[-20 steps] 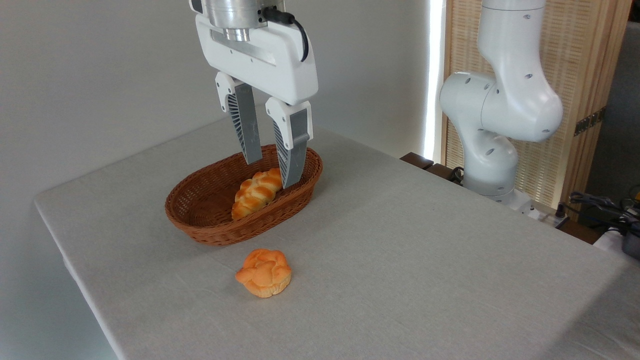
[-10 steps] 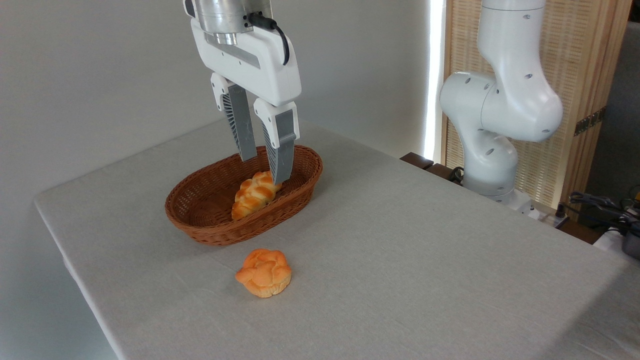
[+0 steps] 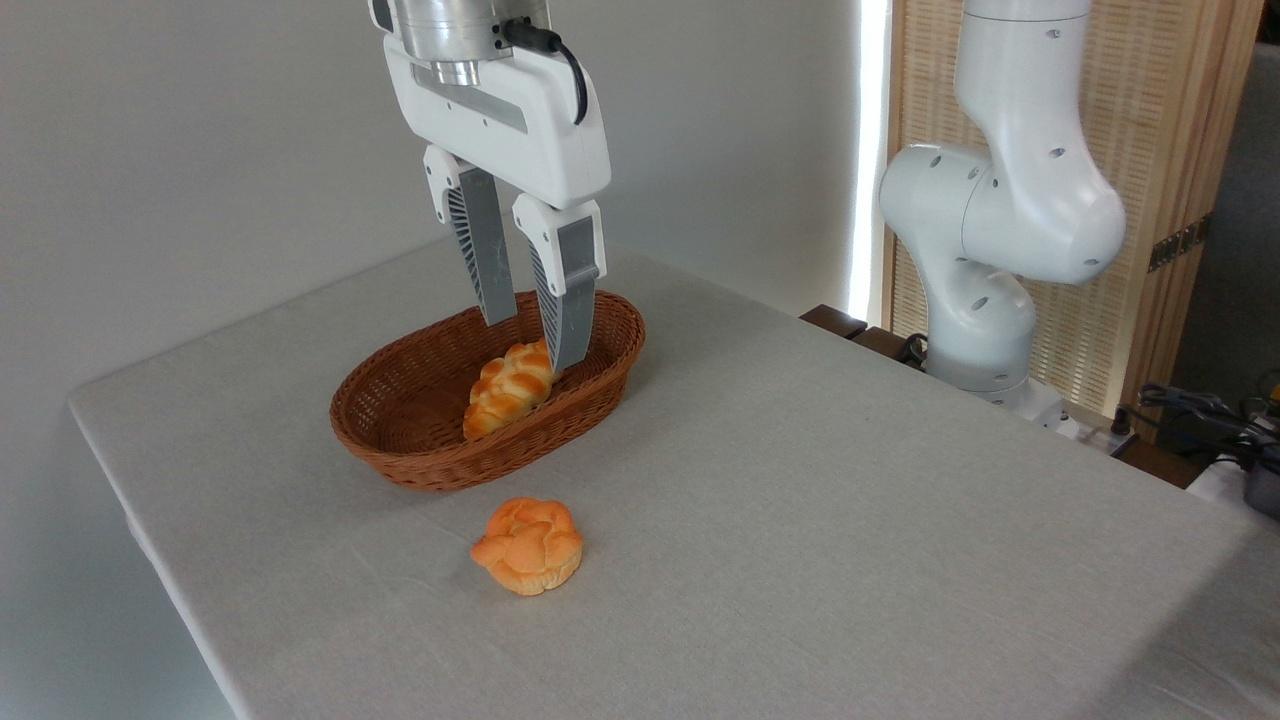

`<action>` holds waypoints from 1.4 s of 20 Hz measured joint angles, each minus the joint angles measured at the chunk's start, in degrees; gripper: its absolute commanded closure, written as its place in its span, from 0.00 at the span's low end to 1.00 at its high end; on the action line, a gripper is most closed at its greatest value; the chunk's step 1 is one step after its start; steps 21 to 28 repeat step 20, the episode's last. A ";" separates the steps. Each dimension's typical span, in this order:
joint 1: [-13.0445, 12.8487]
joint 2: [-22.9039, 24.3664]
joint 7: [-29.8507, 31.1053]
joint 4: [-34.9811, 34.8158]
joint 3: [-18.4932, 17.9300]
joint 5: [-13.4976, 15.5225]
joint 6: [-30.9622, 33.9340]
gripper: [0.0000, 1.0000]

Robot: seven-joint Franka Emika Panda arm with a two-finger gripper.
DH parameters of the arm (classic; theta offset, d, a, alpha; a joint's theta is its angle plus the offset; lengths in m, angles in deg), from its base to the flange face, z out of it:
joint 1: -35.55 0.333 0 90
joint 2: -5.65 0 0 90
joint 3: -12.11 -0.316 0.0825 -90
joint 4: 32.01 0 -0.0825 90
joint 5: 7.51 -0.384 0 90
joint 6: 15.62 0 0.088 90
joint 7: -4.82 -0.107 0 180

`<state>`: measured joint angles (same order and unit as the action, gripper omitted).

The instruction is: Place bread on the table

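The gripper (image 3: 530, 345) is suspended above the far end of a brown wicker basket (image 3: 400, 445), fingers pointing down. The jaws are fully open, and nothing is held between them. The nearer fingertip is seen in front of the far end of a braided loaf (image 3: 505, 390) lying in the basket; whether it touches the crust cannot be told from this view.

The bread (image 3: 528, 545), a small knotted bun, rests on the table (image 3: 850, 520), below and in front of the gripper, just outside the basket's near rim and clear of it. It sits upright on its paler base, with no contact to the fingers. From this arrangement the task is judged to be complete as far as the bun is concerned: it is on the cloth, out of the basket, and released.

The gripper's position over the basket is judged to be either a retreat or an approach to the loaf; the view does not settle which.

Surroundings relative to the gripper:
- The basket wall lies directly beneath and to both sides; a descent would be bounded by it.
- The loaf occupies the basket floor under the fingertips.
- The arm's white base (image 3: 985, 330) stands well to the right, at the far table edge.
- A slatted wooden screen (image 3: 1150, 120) is behind the base.

Nothing stands between the gripper and the bun.
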<state>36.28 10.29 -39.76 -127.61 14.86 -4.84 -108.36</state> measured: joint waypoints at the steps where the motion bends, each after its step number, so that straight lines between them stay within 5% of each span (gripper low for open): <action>1: -0.56 -0.04 0.00 0.07 -0.56 -0.01 0.00 0.00; 6: -3.10 -1.31 -0.02 1.92 -4.17 -0.02 0.09 0.00; 28: -3.72 -2.49 -0.05 2.63 -4.04 -0.02 0.15 0.00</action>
